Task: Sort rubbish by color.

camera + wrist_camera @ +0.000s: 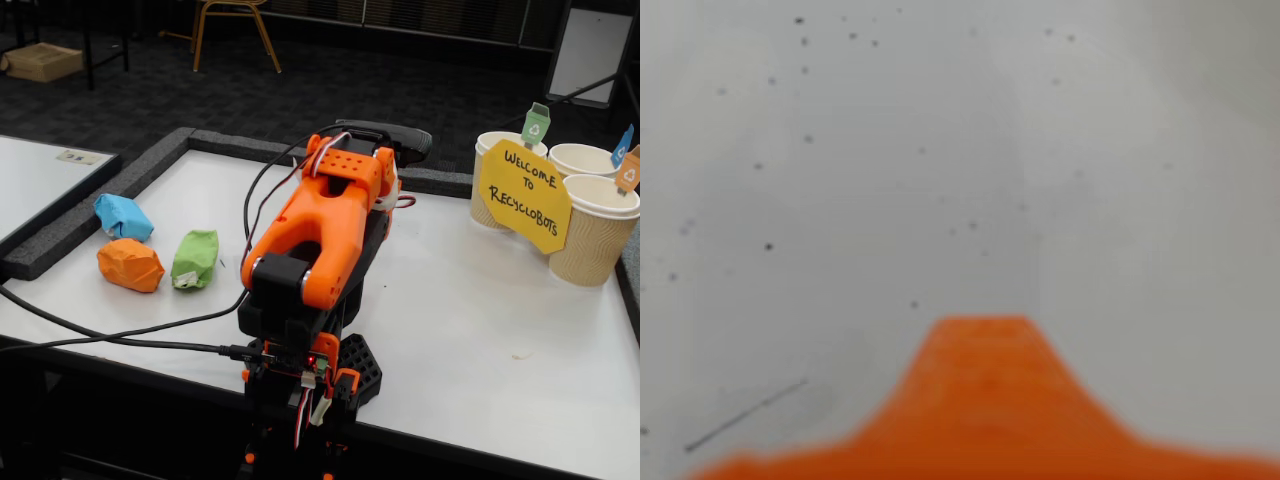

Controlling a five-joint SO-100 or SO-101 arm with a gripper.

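Three crumpled paper wads of rubbish lie together at the table's left side in the fixed view: a light blue wad, an orange wad and a green wad. The orange arm is folded low over its base at the front middle, well to the right of the wads. Its gripper end points away from the camera and is hidden behind the arm. In the wrist view only one blurred orange finger shows above bare white table. No wad appears there.
Three tan paper cups with small colored flags stand at the back right behind a yellow sign. A black foam border edges the white table. Black cables trail off the front left.
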